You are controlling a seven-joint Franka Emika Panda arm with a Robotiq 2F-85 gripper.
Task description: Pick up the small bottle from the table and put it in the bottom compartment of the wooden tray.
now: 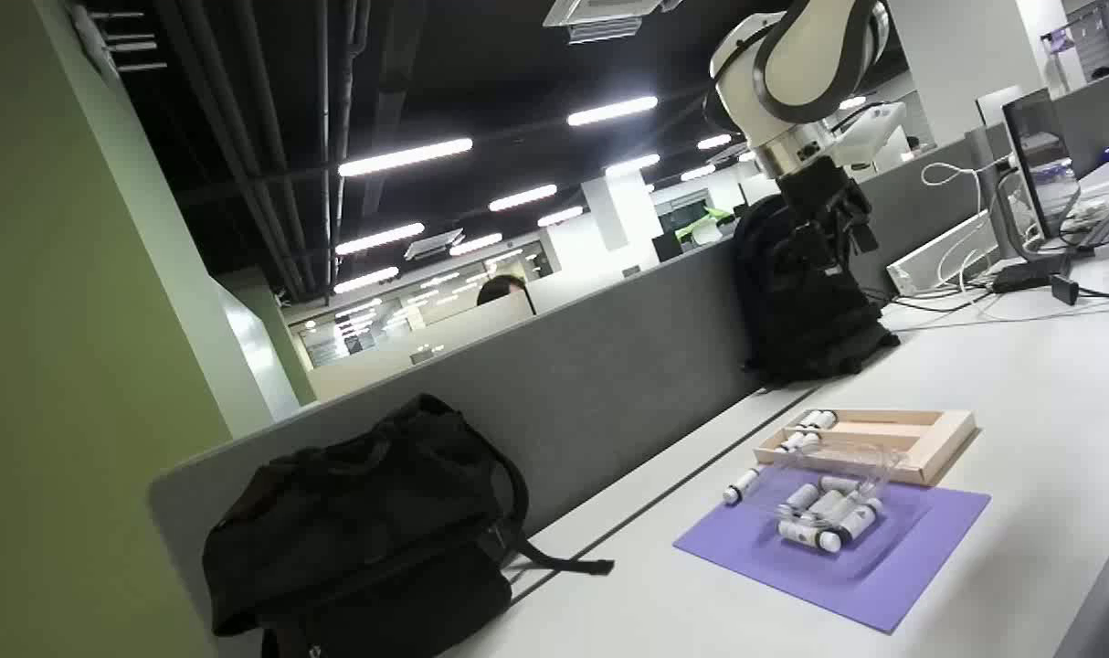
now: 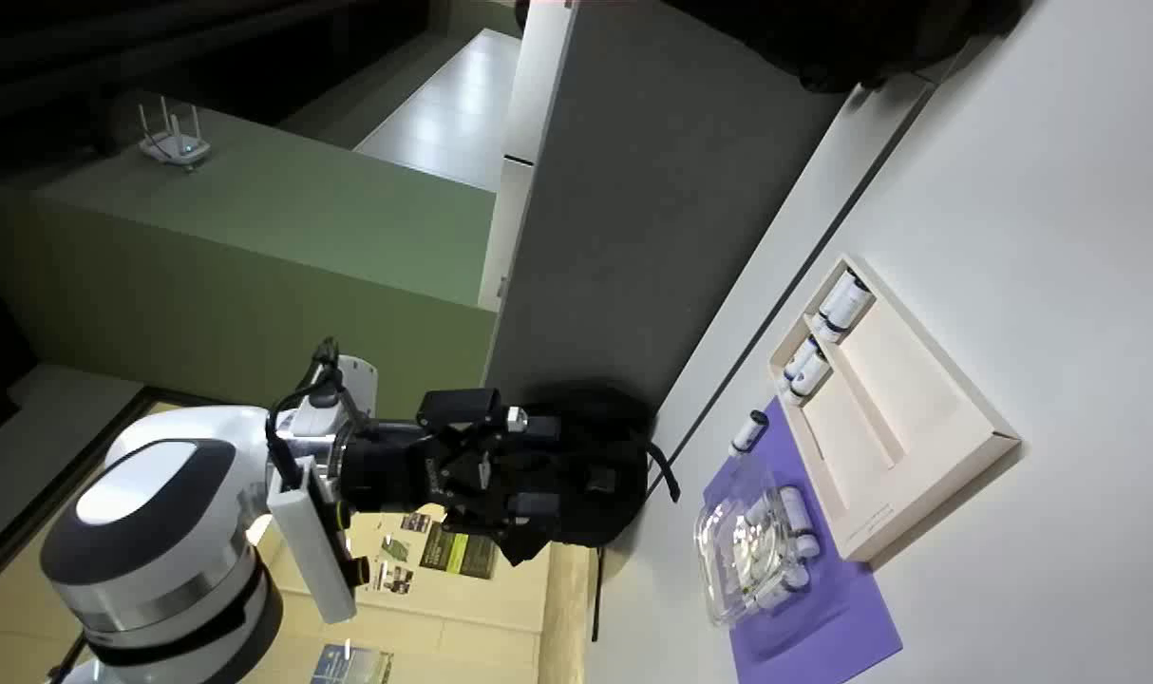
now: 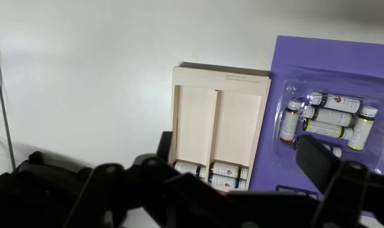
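The wooden tray (image 1: 945, 443) lies on the pale table (image 1: 1048, 393); it also shows in an exterior view (image 2: 933, 508) and the wrist view (image 3: 195, 75). A divider splits it into two long compartments, each with white-labelled bottles lying at one end. A single small bottle (image 1: 743, 485) lies by the purple mat's edge, also in an exterior view (image 2: 749, 432); in the wrist view this bottle (image 3: 294, 191) is partly covered by the gripper. My gripper (image 1: 833, 245) is open and empty, high above the table; it also shows in an exterior view (image 2: 543, 467) and the wrist view (image 3: 239, 152).
A clear plastic container (image 2: 714, 594) with several small bottles (image 3: 329, 116) sits on the purple mat (image 1: 938, 557) beside the tray. Black backpacks (image 1: 363, 521) (image 1: 797, 311) stand along the grey partition (image 1: 609, 375). A monitor (image 1: 1039, 164) and cables are farther along the table.
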